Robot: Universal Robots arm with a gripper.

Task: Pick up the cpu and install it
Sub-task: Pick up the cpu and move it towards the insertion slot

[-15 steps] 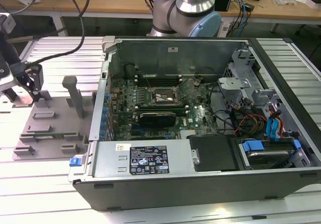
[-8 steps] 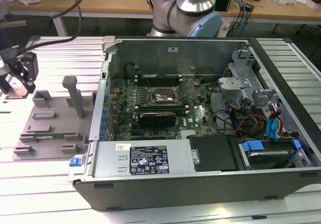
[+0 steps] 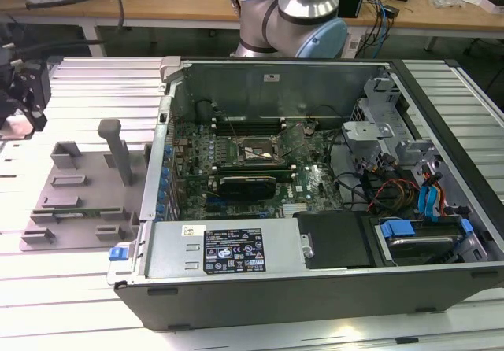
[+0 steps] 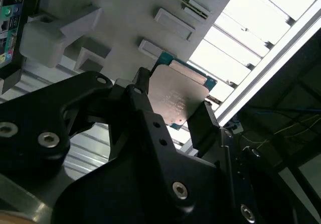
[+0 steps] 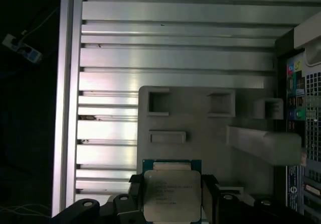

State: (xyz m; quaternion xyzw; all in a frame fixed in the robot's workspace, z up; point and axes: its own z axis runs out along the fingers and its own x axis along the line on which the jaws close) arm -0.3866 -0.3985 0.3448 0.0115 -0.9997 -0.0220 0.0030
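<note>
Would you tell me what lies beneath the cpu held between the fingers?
The grey fixture plate and slatted table show around the cpu; whatever is directly beneath it is covered.

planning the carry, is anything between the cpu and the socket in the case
Yes. The tool grips the cpu by the fixture plate; the case's upright wall stands between it and the socket.

free: slatted table (image 5: 175, 58) beside pincer (image 5: 173, 196) | obstacles: upright post (image 5: 263, 146), case wall (image 3: 160, 170)
</note>
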